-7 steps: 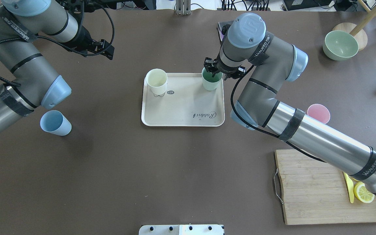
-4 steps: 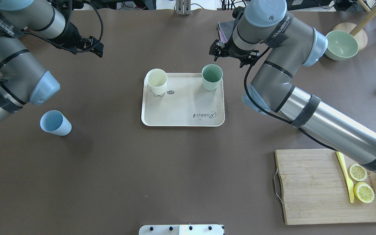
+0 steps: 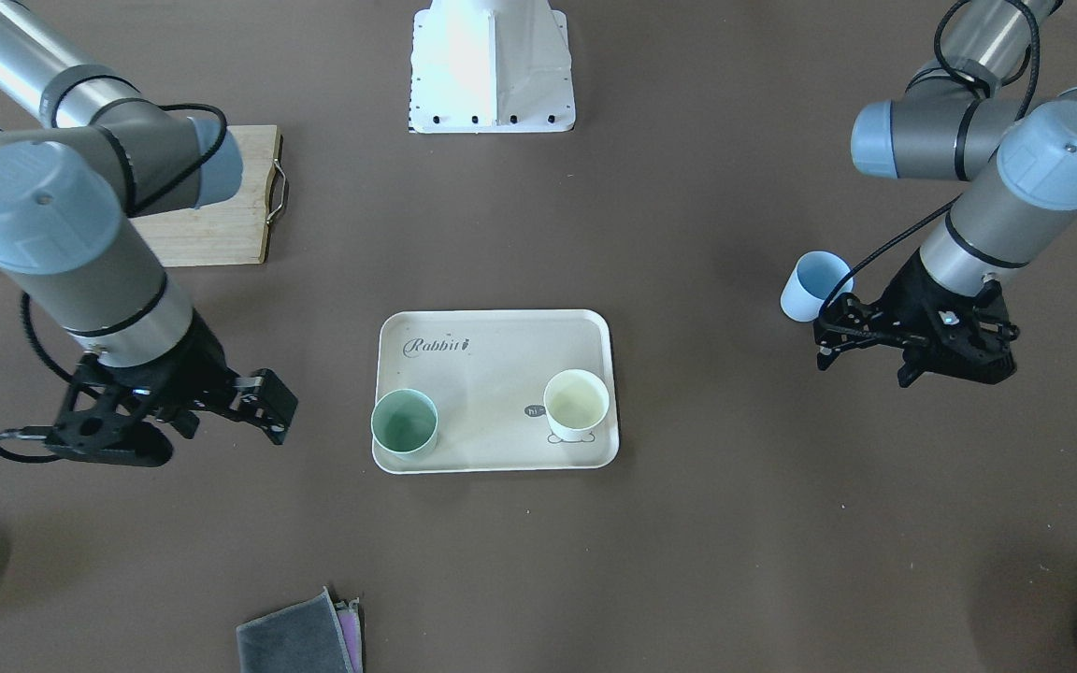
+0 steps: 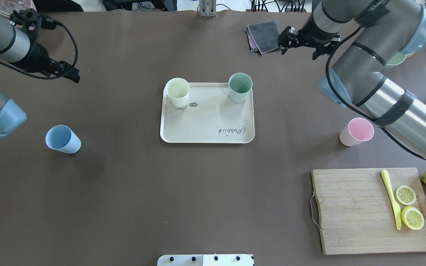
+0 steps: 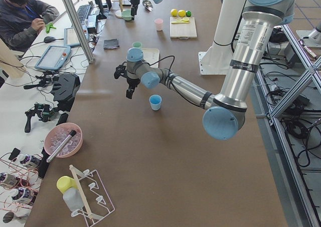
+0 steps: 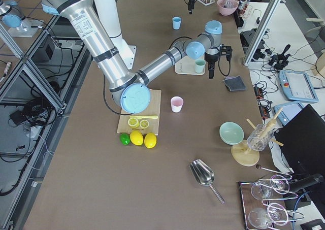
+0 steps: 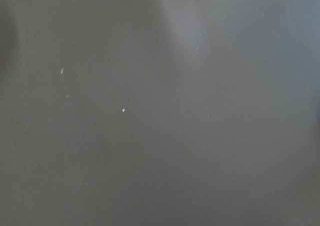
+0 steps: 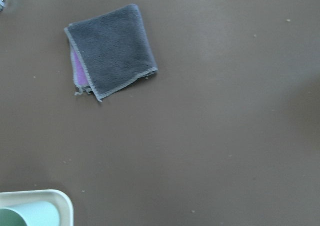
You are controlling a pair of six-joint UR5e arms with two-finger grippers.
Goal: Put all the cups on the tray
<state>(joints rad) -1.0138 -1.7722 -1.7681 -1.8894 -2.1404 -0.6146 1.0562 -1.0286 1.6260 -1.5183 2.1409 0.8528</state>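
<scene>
Two cups, green cup (image 4: pixel 240 87) and cream-yellow cup (image 4: pixel 177 92), stand on the tray (image 4: pixel 205 127) at mid-frame (its upper corners, overhead view). Blue cup (image 4: pixel 63 139) at left and pink cup (image 4: pixel 356 131) at right stand off-tray on the table (image 4: pixel 198 203). Left gripper (image 3: pixel 912 360) and right gripper (image 3: pixel 174 435): fingers apart, holding nothing.

Bare table (image 4: pixel 198 203) surrounds the blue cup (image 4: pixel 63 139) and pink cup (image 4: pixel 356 132); green cup (image 4: pixel 240 87) and cream cup (image 4: pixel 177 92) block the tray's (image 4: pixel 205 125) far corners.
</scene>
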